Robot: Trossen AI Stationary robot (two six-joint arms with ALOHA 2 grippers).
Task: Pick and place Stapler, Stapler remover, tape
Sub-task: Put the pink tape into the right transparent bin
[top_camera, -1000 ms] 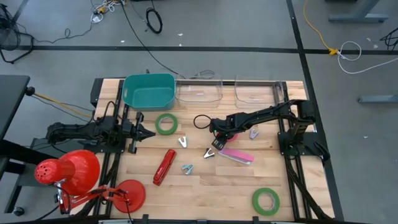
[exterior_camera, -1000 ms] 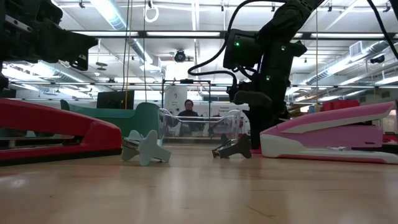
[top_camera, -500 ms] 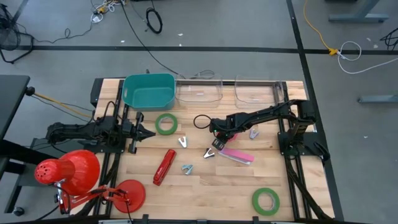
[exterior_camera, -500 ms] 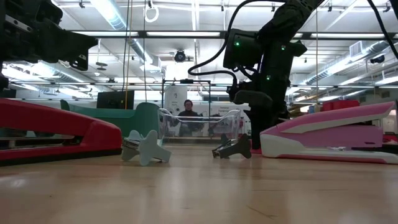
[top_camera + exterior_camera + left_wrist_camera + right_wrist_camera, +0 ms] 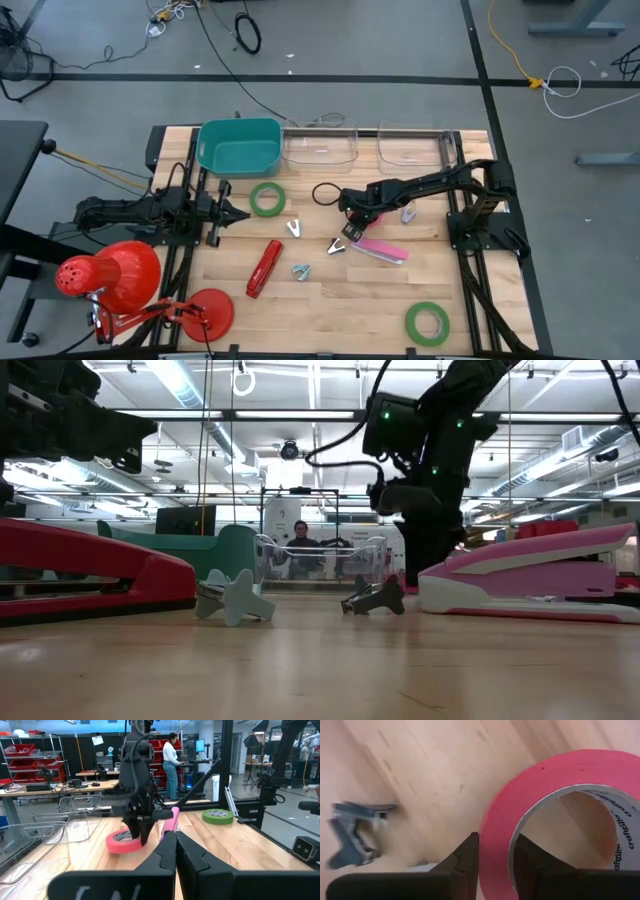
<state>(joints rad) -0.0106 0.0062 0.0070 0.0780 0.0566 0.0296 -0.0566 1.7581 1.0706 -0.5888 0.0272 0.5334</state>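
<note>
- Red-pink ring-shaped tape roll (image 5: 123,841) is pinched by its wall in the right gripper (image 5: 495,851) fingers, mid-tabletop, just beside the pink stapler (image 5: 378,250).
- Roll looks tilted in the left wrist view; can't tell if it touches the wooden tabletop (image 5: 340,290).
- Left gripper (image 5: 238,213) waits at the left edge, fingers closed, empty.
- Green tape rolls: one (image 5: 267,199) near the teal bin (image 5: 239,146), one (image 5: 427,322) at the front right.
- Red stapler (image 5: 264,268) sits front centre.

The high view looks straight down on the whole table (image 5: 330,300). The low view sits at tabletop height, facing level into the room. Each wrist view looks past its own fingers — both share the pink tape roll (image 5: 123,841) just ahead of the right gripper (image 5: 495,851).
</note>
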